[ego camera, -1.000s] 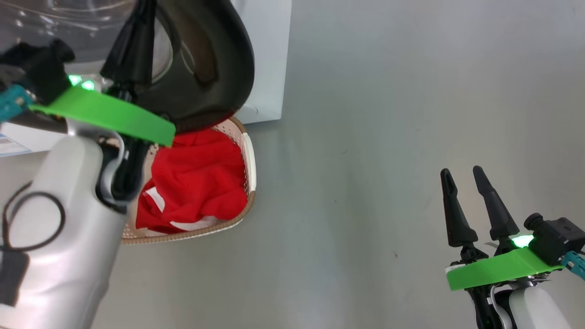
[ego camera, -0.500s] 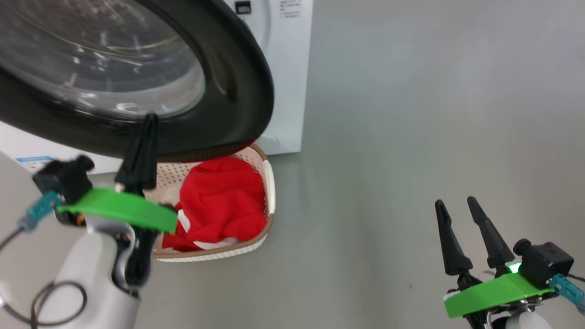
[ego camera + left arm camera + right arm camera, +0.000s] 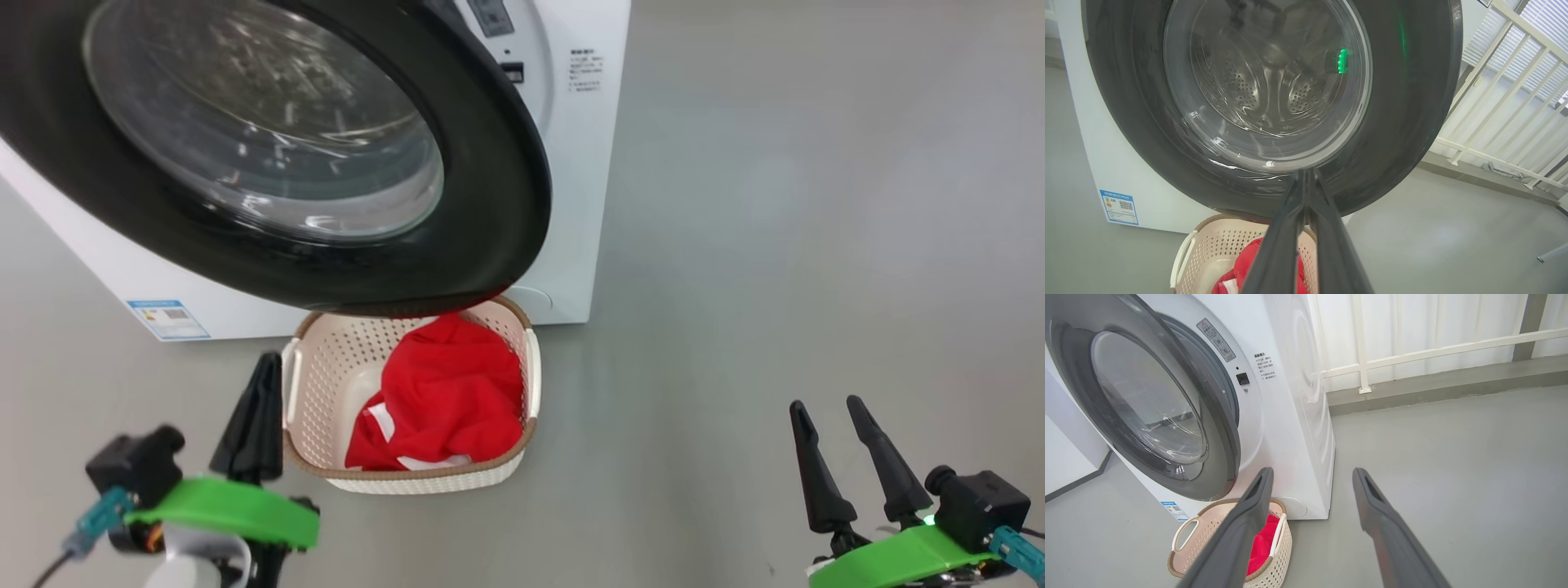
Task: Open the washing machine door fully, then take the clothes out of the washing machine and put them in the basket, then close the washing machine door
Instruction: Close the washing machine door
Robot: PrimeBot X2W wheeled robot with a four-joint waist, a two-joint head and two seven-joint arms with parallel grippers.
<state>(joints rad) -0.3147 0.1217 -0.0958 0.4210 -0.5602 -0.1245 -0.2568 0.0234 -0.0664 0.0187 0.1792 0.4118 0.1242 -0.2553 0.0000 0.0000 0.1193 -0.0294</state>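
Now the ajar washing machine door looms upper left, directly above the nearer left tool, fingers pressed together and empty, while the right tool stands spread and empty.

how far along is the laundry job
Done: the red clothes lie in the basket, and no red shows through the washing machine door glass. In hand: closing; the door stands ajar in the right wrist view, with the shut left gripper pointed at it, contact unclear. The right gripper hangs open, empty. Left: push the door fully shut.
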